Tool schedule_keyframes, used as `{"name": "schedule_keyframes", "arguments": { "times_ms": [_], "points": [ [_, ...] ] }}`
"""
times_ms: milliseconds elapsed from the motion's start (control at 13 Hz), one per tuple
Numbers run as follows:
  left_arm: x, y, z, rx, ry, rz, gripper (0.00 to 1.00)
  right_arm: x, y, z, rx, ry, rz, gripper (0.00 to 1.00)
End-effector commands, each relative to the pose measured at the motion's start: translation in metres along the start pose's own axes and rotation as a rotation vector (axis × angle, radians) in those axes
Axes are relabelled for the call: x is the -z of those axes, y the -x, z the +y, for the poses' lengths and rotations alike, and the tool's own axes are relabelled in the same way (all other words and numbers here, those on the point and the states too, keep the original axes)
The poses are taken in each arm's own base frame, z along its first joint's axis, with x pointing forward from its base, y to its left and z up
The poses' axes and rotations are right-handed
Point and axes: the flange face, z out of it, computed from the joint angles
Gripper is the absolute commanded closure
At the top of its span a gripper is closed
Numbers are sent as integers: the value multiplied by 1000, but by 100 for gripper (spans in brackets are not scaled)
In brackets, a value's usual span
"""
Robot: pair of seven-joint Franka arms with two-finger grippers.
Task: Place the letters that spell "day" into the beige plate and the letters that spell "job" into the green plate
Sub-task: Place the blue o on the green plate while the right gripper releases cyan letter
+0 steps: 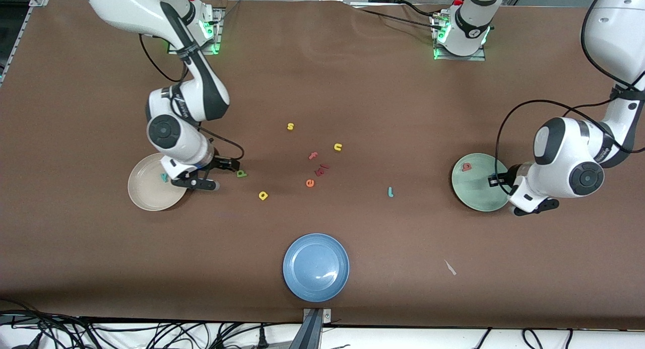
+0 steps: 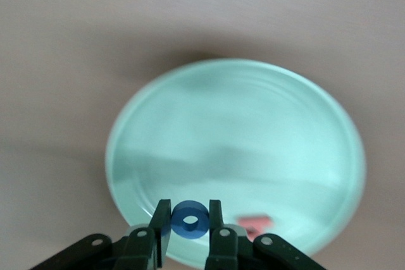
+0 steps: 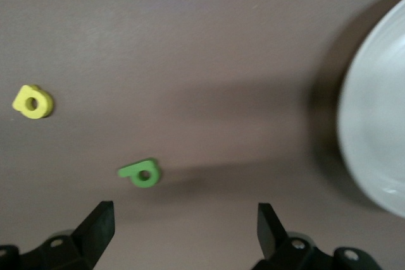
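Brown cloth covers the table (image 1: 322, 87), the biggest thing in sight. Next in size come the plates. The beige plate (image 1: 146, 193) sits at the middle left of the front view, toward the right arm's end, with the teal "y" (image 1: 164, 177) already lying in it. The green plate (image 1: 473, 188) sits at the middle right, toward the left arm's end, with the salmon-red "b" (image 1: 467, 166) in it; a blue plate (image 1: 316, 267) lies low in the centre, unused by the task.

The left gripper (image 2: 190, 226) hangs over the green plate's rim, pinching the blue "o" (image 2: 190, 221) between its fingers; the ring's flat faces turn up and down, its hole open to the wrist camera, which suits a clean drop into the plate.

The right gripper (image 1: 214, 173) hovers just beside the beige plate's rim with its fingers spread wide, probably lining up on the dark green letter (image 3: 140, 173) just off the plate, whose stem points away from the plate. The yellow rounded letter (image 1: 263, 195) lies a little nearer the front camera.

The teal "j" (image 1: 390, 191) rests on bare cloth with its long axis running up and down the front view.
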Motion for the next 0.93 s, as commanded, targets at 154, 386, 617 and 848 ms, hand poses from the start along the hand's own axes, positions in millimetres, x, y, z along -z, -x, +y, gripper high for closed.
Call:
{"name": "schedule_keyframes", "arguments": {
  "times_ms": [154,386,617,848],
  "points": [
    [-13,-8,-1,-30,-12,14,25,-29,4,-34,-28,-9,15,0],
    [20,7,45,-29,6,51,0,-42,4,-36,-24,-7,19,0],
    [64,32,134,130,85,103,0,-50,0,-40,-22,-10,25,1],
    [64,63,237,150,114,112,0,-55,-1,-42,-20,-7,21,6]
  ]
}}
